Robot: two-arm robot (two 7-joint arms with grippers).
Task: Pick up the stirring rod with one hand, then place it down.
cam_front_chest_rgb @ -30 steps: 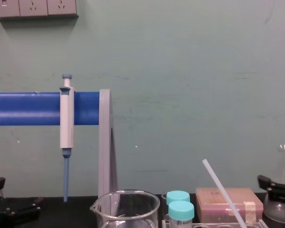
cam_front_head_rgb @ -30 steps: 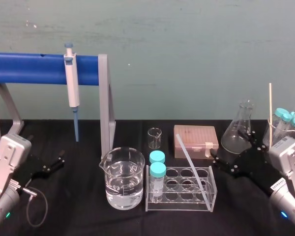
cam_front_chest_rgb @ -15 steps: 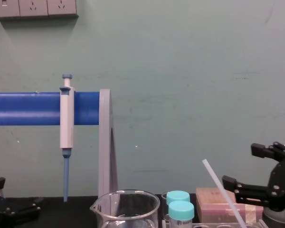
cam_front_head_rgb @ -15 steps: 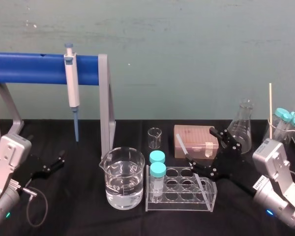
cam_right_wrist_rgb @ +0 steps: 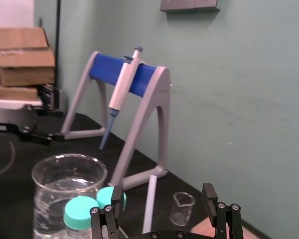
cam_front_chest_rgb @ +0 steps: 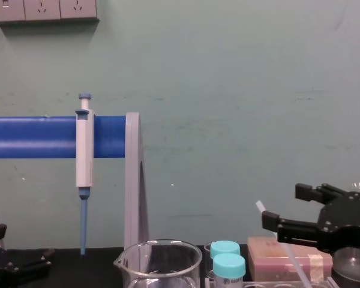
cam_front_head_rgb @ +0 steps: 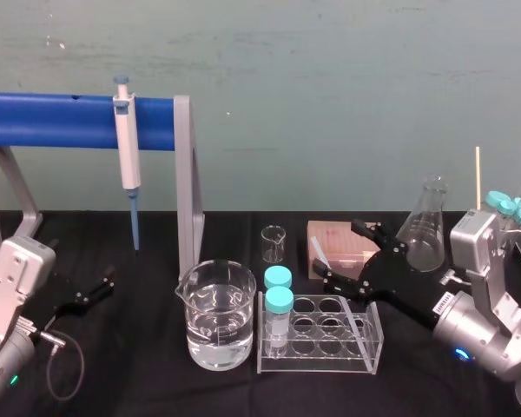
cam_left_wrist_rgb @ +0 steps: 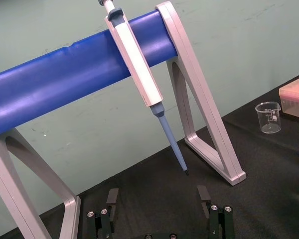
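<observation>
Head view puts your right gripper (cam_front_head_rgb: 340, 254) just above the back edge of the test-tube rack (cam_front_head_rgb: 317, 363). Its fingers are spread wide, with the upper end of the stirring rod (cam_front_head_rgb: 319, 252) in the gap between them and nothing pinched yet. The rod leans up and back from the rack. Only a middle stretch is hidden behind the gripper, so you can see its lower part standing in the right part of the rack. In the right wrist view the rod (cam_right_wrist_rgb: 149, 206) sits a little off centre in the gap, nearer one finger than the other, and seems to touch neither.

Expect a light, stiff, smooth rod. It will not give under the grip, and it may slip or swing about the pinch. If it is glass, a hard squeeze or a sideways pry against the rack could snap it. Take hold on the free length above the rack, a little below the very tip, and draw it out along its own lean.

Your left gripper (cam_front_head_rgb: 91, 294) rests on the desk well to the left of the rack, fingers apart.
</observation>
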